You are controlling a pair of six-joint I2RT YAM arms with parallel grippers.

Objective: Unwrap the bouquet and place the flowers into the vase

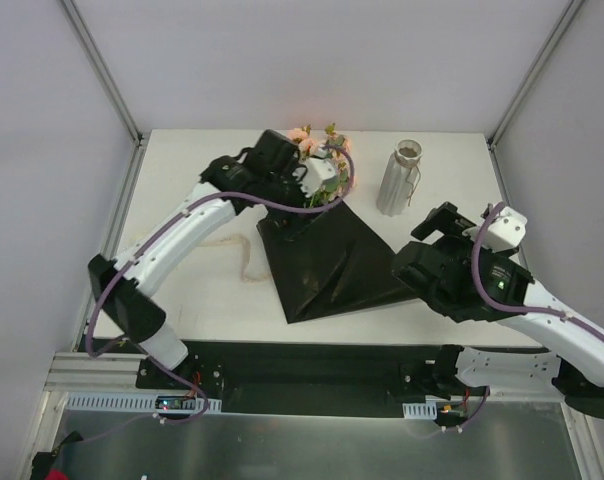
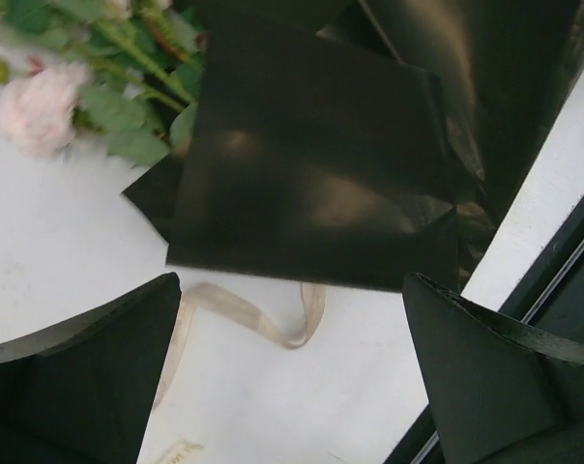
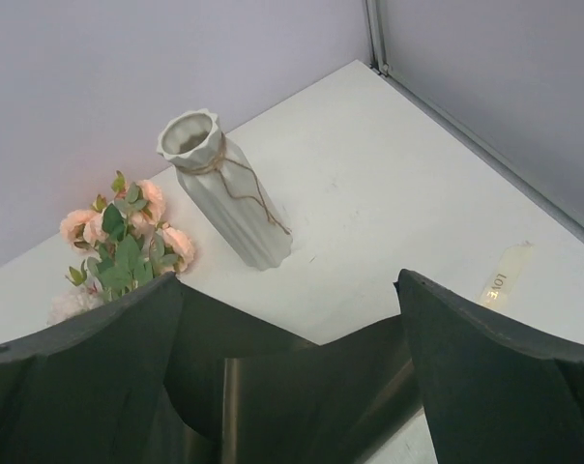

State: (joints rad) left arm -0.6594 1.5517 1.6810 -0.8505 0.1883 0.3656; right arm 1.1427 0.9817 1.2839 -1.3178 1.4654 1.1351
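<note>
The bouquet lies untied but still wrapped. Its glossy black paper is folded over the stems, and the peach-pink flowers rest at the paper's far corner. The cream ribbon lies loose on the table left of the paper. The pale ribbed vase stands upright to the right of the flowers, with nothing in its mouth. My left gripper hangs open above the paper's edge and a loop of ribbon, holding nothing. My right gripper is open over the paper's right corner, short of the vase.
A small cream label strip lies on the table to the right of the vase. Grey enclosure walls and metal posts border the white table. The black base rail runs along the near edge.
</note>
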